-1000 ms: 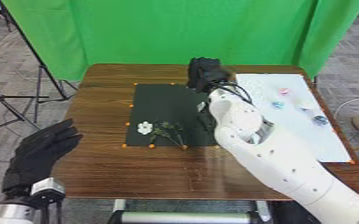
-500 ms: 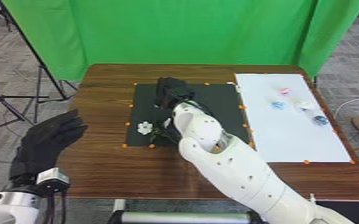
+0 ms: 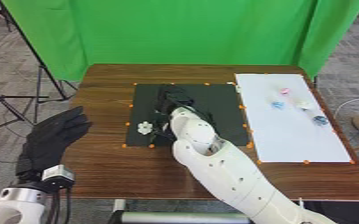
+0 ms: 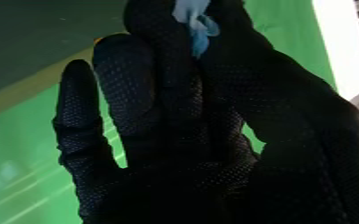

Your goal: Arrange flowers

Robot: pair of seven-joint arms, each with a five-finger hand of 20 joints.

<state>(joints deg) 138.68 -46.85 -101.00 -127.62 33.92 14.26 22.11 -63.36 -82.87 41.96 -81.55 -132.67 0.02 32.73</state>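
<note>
Pale blue flower (image 4: pixel 196 25), it seems — pinched near the tips, between fingers (image 4: pixel 160 45) and thumb, right hand (image 3: pixel 170 95)

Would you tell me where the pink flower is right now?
In the head view, the pink flower lies on the far part of the white sheet, on the right side, just beyond the light blue flower.

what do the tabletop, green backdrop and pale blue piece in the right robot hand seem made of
The tabletop looks like satin wood or laminate, from its streaky brown grain. The backdrop is probably matte cloth, hanging in folds. The blue piece could be thin fabric or soft plastic, crumpled-looking, its finish unclear.
</note>
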